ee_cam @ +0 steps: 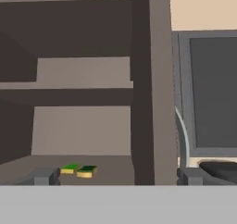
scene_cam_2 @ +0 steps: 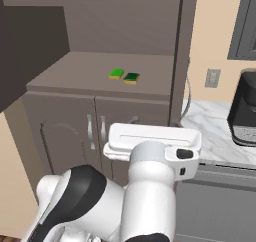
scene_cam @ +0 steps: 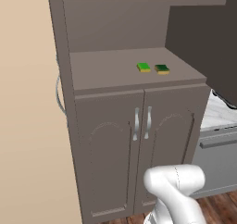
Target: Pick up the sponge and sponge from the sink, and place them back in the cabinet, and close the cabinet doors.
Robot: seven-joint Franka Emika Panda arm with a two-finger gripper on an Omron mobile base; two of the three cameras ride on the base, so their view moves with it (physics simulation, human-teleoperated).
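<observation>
From my remote station, both sponges point(scene_cam: 144, 67) point(scene_cam: 162, 69) lay side by side on the cabinet point(scene_cam: 106, 70) shelf, above the shut arched-panel doors point(scene_cam: 139, 153). My gripper point(ee_cam: 118, 176) stood wide open and empty, facing the open shelves from outside.

No readable text, label, brand, number or sign anywhere. Cabinet point(scene_cam: 134, 70) surfaces plain; sponges point(scene_cam: 152, 68) on its shelf unmarked; wall outlet point(scene_cam_2: 212, 78) right of cabinet blank; dark appliance point(scene_cam_2: 245, 108) further right of cabinet without legible marking.
</observation>
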